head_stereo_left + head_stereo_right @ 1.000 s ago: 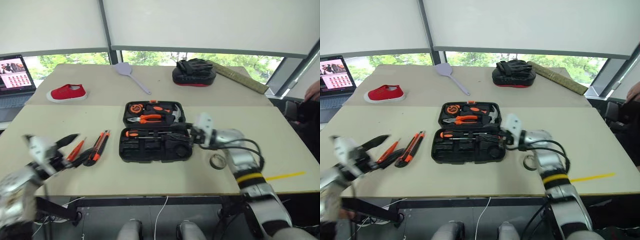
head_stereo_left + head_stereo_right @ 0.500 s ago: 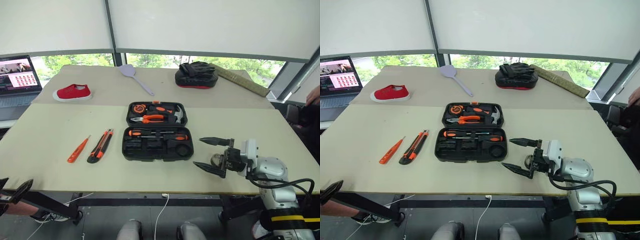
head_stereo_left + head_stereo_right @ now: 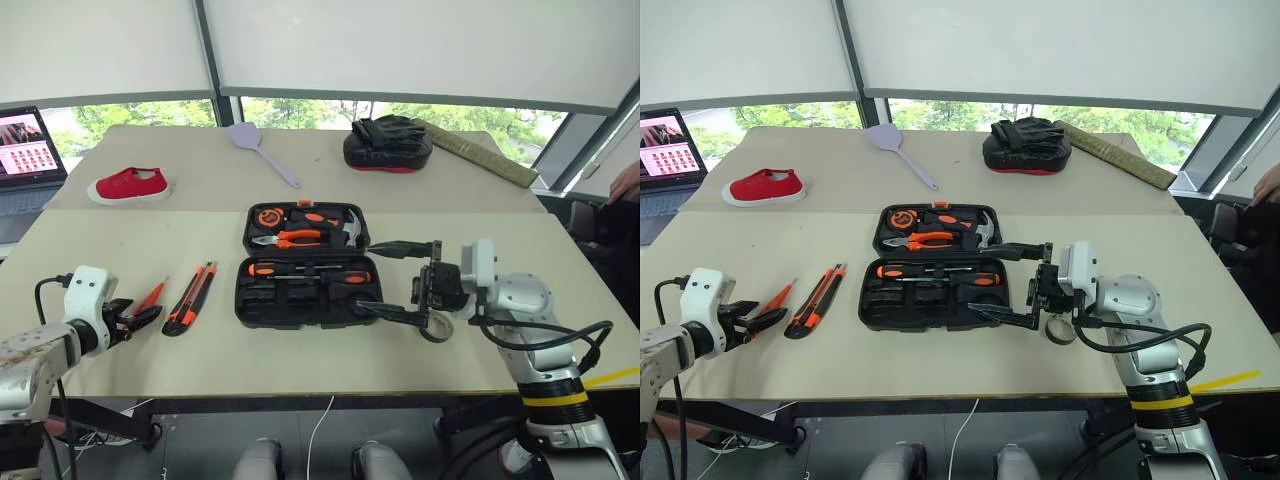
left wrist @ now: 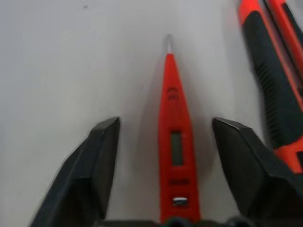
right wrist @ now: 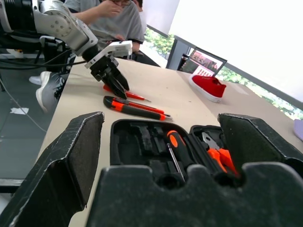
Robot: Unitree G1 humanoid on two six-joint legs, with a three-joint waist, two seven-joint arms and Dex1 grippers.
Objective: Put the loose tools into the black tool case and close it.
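Since half a second ago the left gripper (image 4: 165, 156) has come down at the table's (image 3: 560, 250) left front edge, fingers apart astride the slim orange tool (image 4: 173, 142), not yet clamped. The open case (image 3: 310, 265) sits mid-table; the right gripper (image 3: 392, 280) hangs open beside it.

Head pair: both eyes look forward and down over the table (image 3: 300, 350) from above its near edge, sharing the open black tool case (image 3: 308, 265).
Left wrist: very near the tabletop, along its fingers (image 4: 99, 161) at the slim all-orange tool (image 4: 174, 142).
Right wrist: low, facing across the case toward the left gripper (image 5: 112, 74).
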